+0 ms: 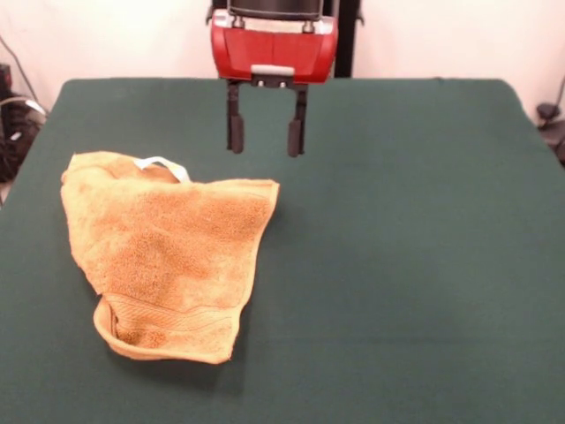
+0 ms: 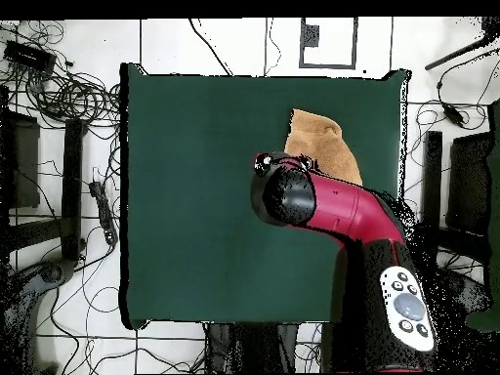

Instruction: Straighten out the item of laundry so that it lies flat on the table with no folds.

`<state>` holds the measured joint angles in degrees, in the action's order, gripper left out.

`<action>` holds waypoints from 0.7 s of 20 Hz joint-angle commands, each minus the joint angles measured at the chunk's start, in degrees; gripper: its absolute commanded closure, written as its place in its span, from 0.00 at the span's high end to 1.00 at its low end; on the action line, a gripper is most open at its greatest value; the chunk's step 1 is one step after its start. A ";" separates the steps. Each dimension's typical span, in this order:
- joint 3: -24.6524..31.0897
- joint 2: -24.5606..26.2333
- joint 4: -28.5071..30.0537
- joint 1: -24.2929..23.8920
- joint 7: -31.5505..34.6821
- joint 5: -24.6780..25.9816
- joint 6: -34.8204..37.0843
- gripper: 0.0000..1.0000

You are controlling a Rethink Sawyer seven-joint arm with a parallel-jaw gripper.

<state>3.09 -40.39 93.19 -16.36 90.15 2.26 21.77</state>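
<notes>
We see the green bench (image 1: 415, 247) spreading wide beneath the tool and far out on every side of it. In the overhead view the red and black arm (image 2: 342, 210) reaches over the bench and covers the tool from above. The orange towel (image 1: 168, 252) lies crumpled on the bench, below the tool and off to its left in the front view, with no contact between them. Its nearer edge is folded up into a thick lip with a woven band, and its top right corner sits nearest the tool. The tool (image 1: 266, 136) hangs above the bench, its two dark fingers spread apart and holding nothing. A white tag loop (image 1: 163, 164) pokes from the towel's far edge, left of the tool.
</notes>
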 commanded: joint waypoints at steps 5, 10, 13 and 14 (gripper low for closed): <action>4.38 5.67 5.97 3.27 9.72 -4.84 13.84 1.00; 2.35 6.05 4.41 5.06 10.62 -3.80 14.72 1.00; 2.53 6.73 4.29 5.04 10.27 -2.92 10.06 1.00; 2.07 6.94 3.99 5.33 10.28 -2.43 9.03 1.00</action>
<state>3.07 -39.11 93.30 -13.50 90.15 0.20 30.55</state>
